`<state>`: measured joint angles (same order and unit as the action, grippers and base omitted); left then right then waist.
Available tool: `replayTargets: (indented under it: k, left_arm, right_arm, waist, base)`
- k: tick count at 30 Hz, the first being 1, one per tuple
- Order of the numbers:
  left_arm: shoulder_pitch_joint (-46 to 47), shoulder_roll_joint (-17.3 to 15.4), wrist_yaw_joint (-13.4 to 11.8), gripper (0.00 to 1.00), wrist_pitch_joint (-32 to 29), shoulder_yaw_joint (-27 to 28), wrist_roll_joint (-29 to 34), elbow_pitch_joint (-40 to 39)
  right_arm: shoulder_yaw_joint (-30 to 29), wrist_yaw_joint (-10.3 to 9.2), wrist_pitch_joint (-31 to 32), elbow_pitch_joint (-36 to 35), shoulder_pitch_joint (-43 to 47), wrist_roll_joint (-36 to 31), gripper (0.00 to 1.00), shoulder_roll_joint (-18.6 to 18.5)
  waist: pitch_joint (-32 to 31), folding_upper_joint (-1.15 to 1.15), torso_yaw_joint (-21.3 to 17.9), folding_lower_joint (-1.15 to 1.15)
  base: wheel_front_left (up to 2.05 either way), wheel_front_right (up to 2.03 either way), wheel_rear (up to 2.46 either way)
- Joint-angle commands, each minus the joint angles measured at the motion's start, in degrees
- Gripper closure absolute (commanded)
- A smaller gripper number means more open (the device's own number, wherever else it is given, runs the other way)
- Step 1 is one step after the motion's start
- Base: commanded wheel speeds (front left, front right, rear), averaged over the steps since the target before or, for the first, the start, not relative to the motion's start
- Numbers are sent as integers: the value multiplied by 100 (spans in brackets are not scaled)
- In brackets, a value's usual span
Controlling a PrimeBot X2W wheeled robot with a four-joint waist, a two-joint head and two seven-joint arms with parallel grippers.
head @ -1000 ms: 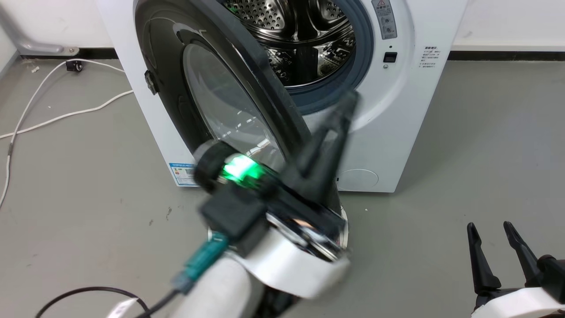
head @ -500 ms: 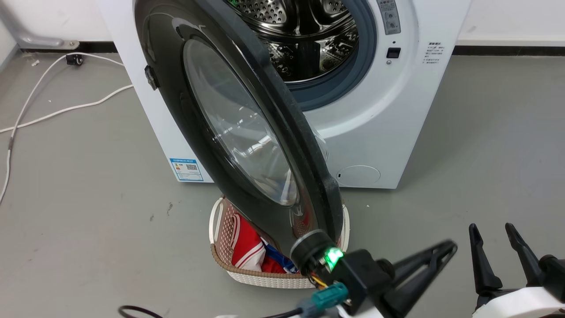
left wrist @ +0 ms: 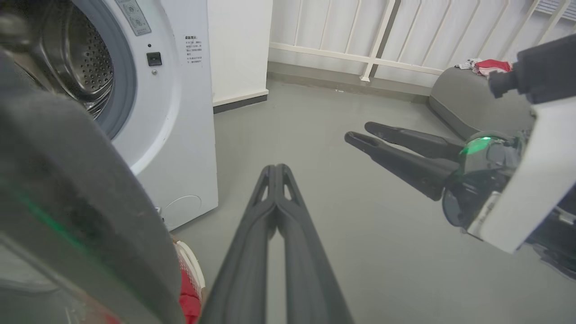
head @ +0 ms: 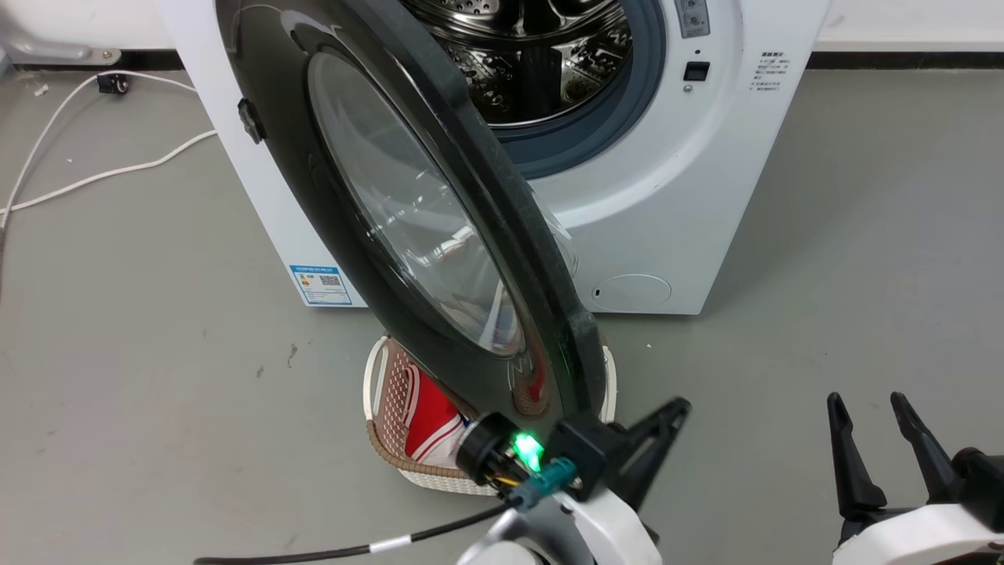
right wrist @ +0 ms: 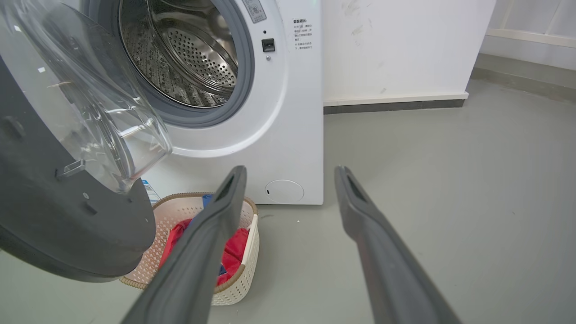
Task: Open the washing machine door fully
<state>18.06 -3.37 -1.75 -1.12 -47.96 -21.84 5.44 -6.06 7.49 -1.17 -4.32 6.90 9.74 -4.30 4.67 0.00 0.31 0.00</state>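
Glossy black plastic is ringing the washing machine door [head: 408, 212], which is standing swung well out from the washing machine [head: 674, 196], hinged at the left side of the head view. Its clear glass bowl is bulging toward the cabinet, and its free lower edge is hanging over a white woven basket [head: 375, 384] on the grey floor [head: 863, 259]. The open mouth is showing the perforated steel drum [head: 533, 55] inside the grey-blue gasket [head: 620, 118], and a blue label [head: 318, 284] is sitting low on the white front. Red clothing [head: 427, 412] is lying in the basket. The left gripper [head: 676, 406] is hovering just beside the door's bottom rim, its two dark fingers pressed together with nothing between them, pointing away from the door over bare floor; I cannot tell whether its wrist is touching the rim. The right gripper [head: 865, 400] is waiting well apart at the lower right, its fingers spread and holding nothing, aiming toward the machine. A white cable [head: 94, 176] is trailing across the floor left of the cabinet.
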Motion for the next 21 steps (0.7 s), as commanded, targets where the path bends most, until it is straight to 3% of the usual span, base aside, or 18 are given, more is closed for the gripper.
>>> replayTargets:
  k: [1,7,15,18,21]
  left_arm:
    - [100,-3,-66,100,101,83,11,90]
    - [267,11,-267,100,362,347,-53,426]
    - [255,-97,-356,100,514,448,-80,510]
    - [157,-107,-371,100,518,426,-105,437]
    - [-18,-294,-567,100,554,539,-111,240]
  right_arm:
    - [7,0,-35,21,-95,42,0,33]
    - [14,0,-68,118,-163,72,0,48]
    - [6,1,-67,198,-182,122,0,55]
    - [-37,1,-56,214,-155,143,0,58]
    - [-15,0,27,223,-187,92,0,-13]
  waist:
    - [26,0,-15,0]
    - [81,0,-26,0]
    - [72,0,36,0]
    - [73,0,122,0]
    - [71,0,346,0]
  base:
    - [0,0,0]
    - [0,0,0]
    - [0,0,0]
    - [0,0,0]
    - [0,0,0]
